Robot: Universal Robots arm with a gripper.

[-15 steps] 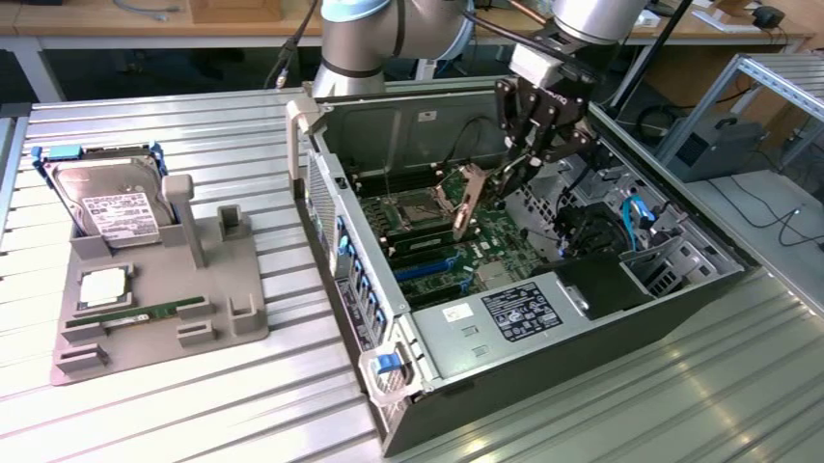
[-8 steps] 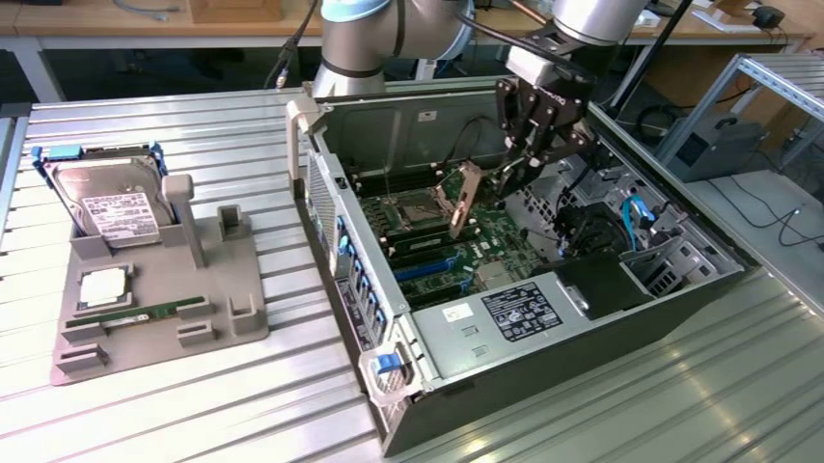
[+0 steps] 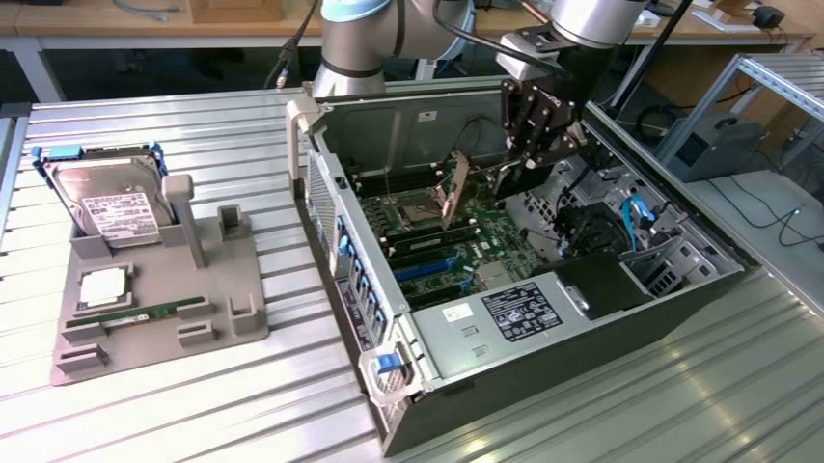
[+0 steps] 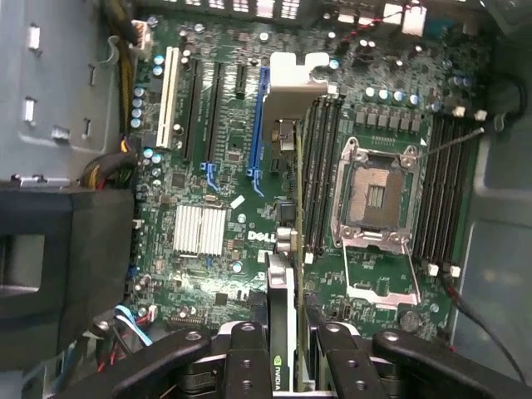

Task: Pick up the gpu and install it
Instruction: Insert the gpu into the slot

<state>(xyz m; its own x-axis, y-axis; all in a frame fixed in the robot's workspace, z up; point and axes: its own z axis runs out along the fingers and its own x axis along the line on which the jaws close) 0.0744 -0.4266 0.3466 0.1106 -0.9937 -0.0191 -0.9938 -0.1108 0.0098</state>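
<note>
Clamped between the black fingers of the tool (image 4: 287,353), the thin flat black gpu card (image 4: 281,291) is seen edge-on, a silver bracket at its far end. It is held over the green motherboard (image 4: 208,183) inside the open black computer case (image 3: 580,378) on the ribbed metal counter (image 3: 193,405).

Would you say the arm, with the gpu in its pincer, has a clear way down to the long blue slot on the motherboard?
Probably yes. The case lies open side up, the pincer holds the gpu edge-on above the motherboard, and nothing sits between the card and the blue slot.
</note>
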